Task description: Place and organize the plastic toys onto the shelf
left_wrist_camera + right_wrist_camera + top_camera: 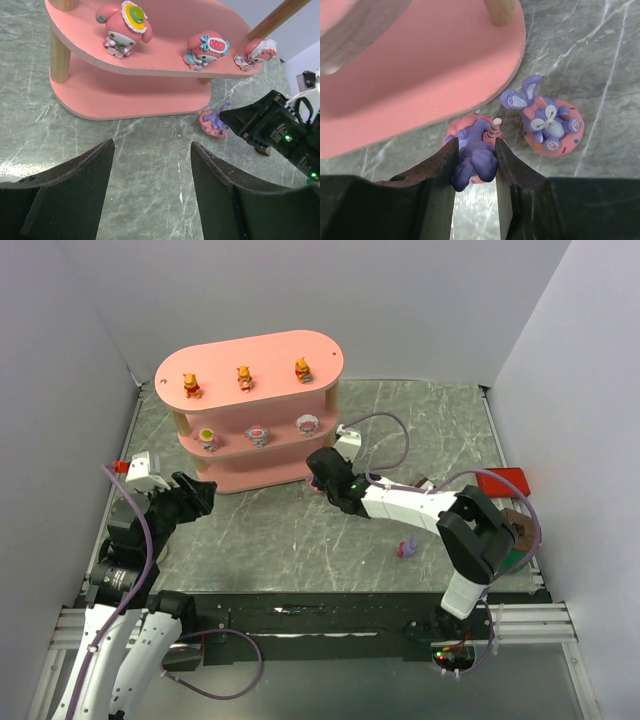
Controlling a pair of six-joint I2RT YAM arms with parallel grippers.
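Evidently, a purple figurine is clamped in the right hand at the bottom-tier edge of the pink shelf — poised for placing there — while the left hand is held open, empty, nearby

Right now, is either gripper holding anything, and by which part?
The right gripper pinches a purple toy across its body; left gripper is open and empty.

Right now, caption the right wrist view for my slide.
Right tool grips a purple toy beside the pink shelf; a second purple toy sits on the table nearby.
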